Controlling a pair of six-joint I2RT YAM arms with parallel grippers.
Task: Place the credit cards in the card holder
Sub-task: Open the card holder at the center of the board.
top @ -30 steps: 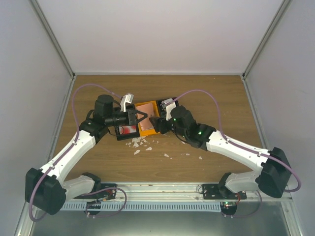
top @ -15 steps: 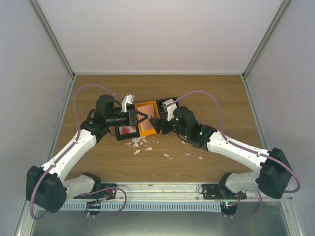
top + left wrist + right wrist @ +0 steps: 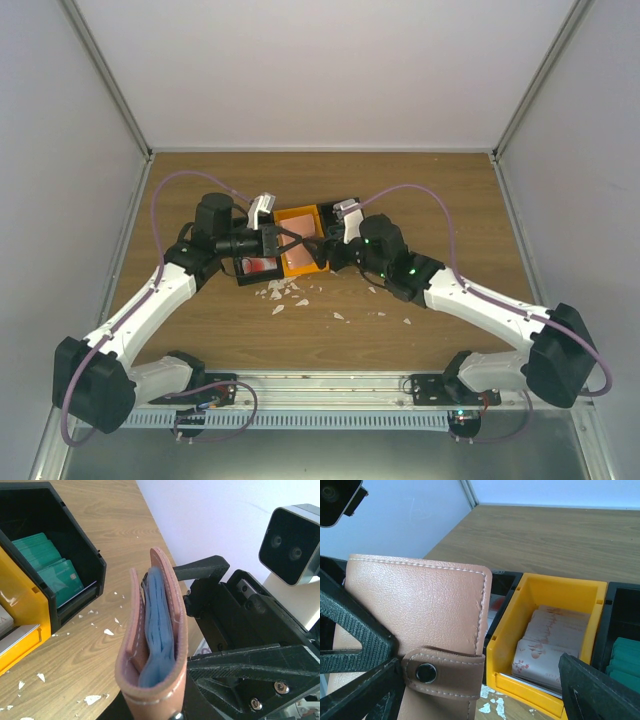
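Note:
The card holder (image 3: 155,645), a reddish-brown folded wallet with light blue pockets inside, stands upright in the air; its outer face and snap strap fill the left of the right wrist view (image 3: 415,605). My left gripper (image 3: 285,238) is shut on it, with one ribbed finger (image 3: 350,630) pressed on its face. My right gripper (image 3: 332,248) is open, and its fingers (image 3: 595,690) stand wide on either side of the wallet's strap end. Pale pinkish credit cards (image 3: 555,635) lie in the orange bin (image 3: 545,587). Teal cards (image 3: 50,575) lie in a black bin (image 3: 75,535). Red-blobbed cards (image 3: 260,265) lie in the left black bin.
The row of bins (image 3: 300,262) sits on the wooden table under both grippers. Small white paper scraps (image 3: 285,295) are scattered in front of the bins, and they also show in the left wrist view (image 3: 107,631). White walls enclose the table on three sides.
My right gripper has opened a little wider. My left gripper has kept hold of the wallet and has barely moved.

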